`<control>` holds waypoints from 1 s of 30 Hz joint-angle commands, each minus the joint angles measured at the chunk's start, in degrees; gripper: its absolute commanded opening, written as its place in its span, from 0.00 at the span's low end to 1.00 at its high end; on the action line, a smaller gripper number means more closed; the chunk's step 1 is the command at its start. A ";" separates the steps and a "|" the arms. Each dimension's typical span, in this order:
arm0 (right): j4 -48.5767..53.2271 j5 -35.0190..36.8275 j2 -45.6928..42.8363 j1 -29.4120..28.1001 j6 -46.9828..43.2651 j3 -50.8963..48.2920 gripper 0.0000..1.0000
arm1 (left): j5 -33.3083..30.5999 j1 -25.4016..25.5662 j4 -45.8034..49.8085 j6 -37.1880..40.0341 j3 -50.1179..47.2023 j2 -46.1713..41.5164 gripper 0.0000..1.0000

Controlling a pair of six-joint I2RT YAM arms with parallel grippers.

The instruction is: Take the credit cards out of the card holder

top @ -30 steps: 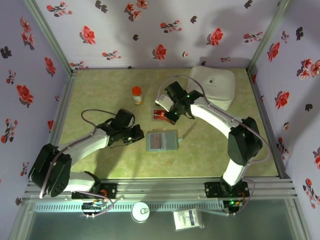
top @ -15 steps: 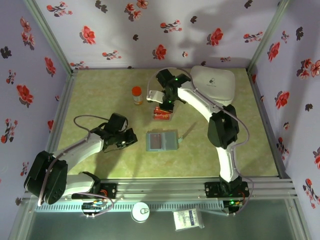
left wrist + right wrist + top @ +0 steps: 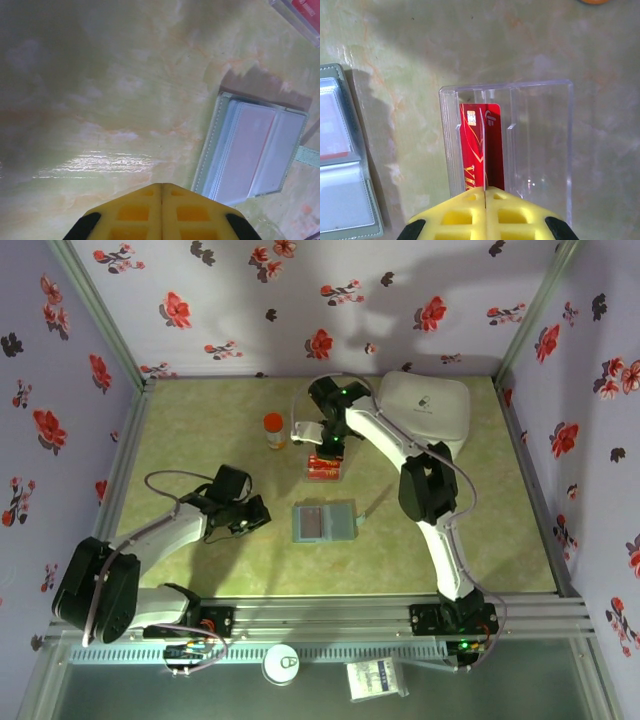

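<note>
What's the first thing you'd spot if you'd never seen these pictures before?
Probably the bright red plastic card in the clear plastic tray, towards the back of the green table. Next come the open grey-blue card holder at the table's centre and the big white rounded case in the far right corner.

The left gripper (image 3: 161, 186) had its yellow fingers pressed together above the green marbled table (image 3: 100, 100). The card holder (image 3: 255, 150) lay open just beside it, to the right, with its clear sleeves facing up.
</note>
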State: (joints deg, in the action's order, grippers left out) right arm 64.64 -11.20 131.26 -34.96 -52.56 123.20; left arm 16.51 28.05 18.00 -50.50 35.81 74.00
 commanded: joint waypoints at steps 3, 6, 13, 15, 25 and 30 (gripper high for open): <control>2.24 -2.04 2.06 0.77 -1.07 1.43 0.00 | 0.87 -0.72 -0.63 1.40 0.21 1.71 0.05; 2.00 -1.99 2.17 0.95 -0.50 1.21 0.12 | 1.10 -0.72 -0.69 1.54 0.48 1.94 0.06; 1.31 -1.11 -0.85 1.30 1.72 0.36 0.19 | 1.24 -0.73 -0.60 1.26 0.28 0.82 0.06; 0.57 -1.10 -2.67 1.30 3.10 -1.02 0.20 | 2.03 -0.68 -0.93 1.12 0.31 0.73 0.06; -19.73 -2.24 -17.83 1.22 20.39 -23.45 0.21 | 3.99 -0.37 -3.45 -0.30 1.30 1.09 0.06; -28.00 -1.32 -23.55 0.60 33.54 -33.26 0.21 | 4.32 0.44 -4.44 -0.95 2.43 2.07 0.06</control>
State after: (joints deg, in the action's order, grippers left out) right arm 43.90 -12.49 110.32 -34.02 -29.63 93.84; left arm 19.70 28.01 14.83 -50.65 36.27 75.42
